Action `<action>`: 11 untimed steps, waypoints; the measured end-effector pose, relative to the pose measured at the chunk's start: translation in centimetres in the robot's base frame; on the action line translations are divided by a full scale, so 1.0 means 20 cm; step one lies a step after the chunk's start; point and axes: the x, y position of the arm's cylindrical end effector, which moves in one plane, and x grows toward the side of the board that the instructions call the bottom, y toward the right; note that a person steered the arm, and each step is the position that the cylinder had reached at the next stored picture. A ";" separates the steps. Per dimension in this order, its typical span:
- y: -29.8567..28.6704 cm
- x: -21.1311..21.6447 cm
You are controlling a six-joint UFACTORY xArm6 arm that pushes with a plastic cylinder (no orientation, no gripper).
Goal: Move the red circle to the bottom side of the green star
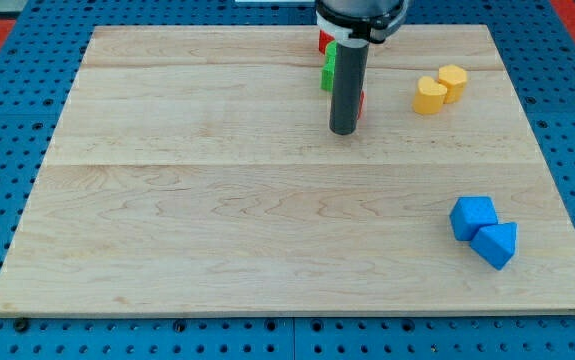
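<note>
A sliver of red block (361, 101), its shape hidden, is seen just right of my tip (344, 131), touching the rod, below the mostly hidden green block (328, 70). Another red block (323, 41) peeks out above the green. 2 yellow blocks (439, 89) touch at the view's right; 2 blue blocks (484, 231) touch lower right on the board (217, 220).

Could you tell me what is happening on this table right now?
A robot arm ending in a dark rod is pushing blocks on a wooden board. My tip sits near the view's top centre, right against a cluster it mostly hides: a green block with red pieces above and at the rod's right edge. Two yellow blocks sit to the right, two blue blocks at lower right.
</note>
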 end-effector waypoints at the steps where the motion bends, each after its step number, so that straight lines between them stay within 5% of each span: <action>1: 0.08 0.01; 4: 0.24 -0.05; 11: 0.03 -0.05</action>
